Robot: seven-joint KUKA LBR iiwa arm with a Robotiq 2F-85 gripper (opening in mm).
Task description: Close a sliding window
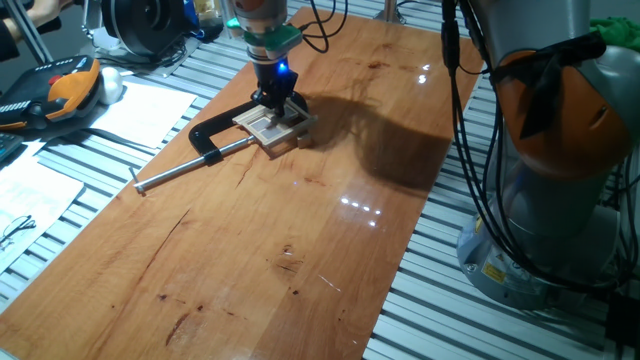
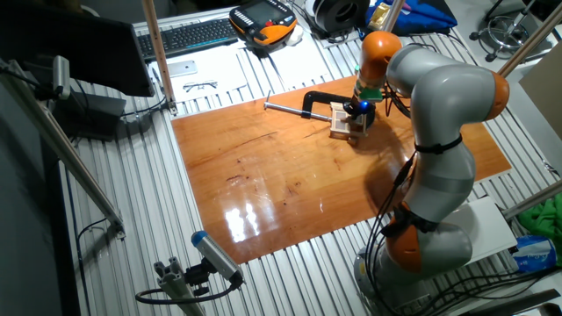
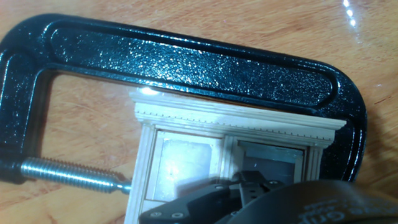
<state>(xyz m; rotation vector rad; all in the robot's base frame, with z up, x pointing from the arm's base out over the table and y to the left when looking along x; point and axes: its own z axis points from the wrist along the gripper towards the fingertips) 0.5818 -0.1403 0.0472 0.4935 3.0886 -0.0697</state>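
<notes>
While tool (image 1: pixel 273 103) sits on sliding window (image 1: pixel 270 124), gripper shut, holding nothing; light, fragile wood, C-clamp (image 1: pixel 215 131) pins frame; push sash bar gently.

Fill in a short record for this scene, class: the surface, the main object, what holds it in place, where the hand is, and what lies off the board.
surface: wooden board on a slatted metal table
main object: sliding window, pale wood, lying flat
held by: black C-clamp, its screw tip at the frame's side
hand: hand directly over the window; shut, holding nothing
off the board: keyboard, papers
</notes>
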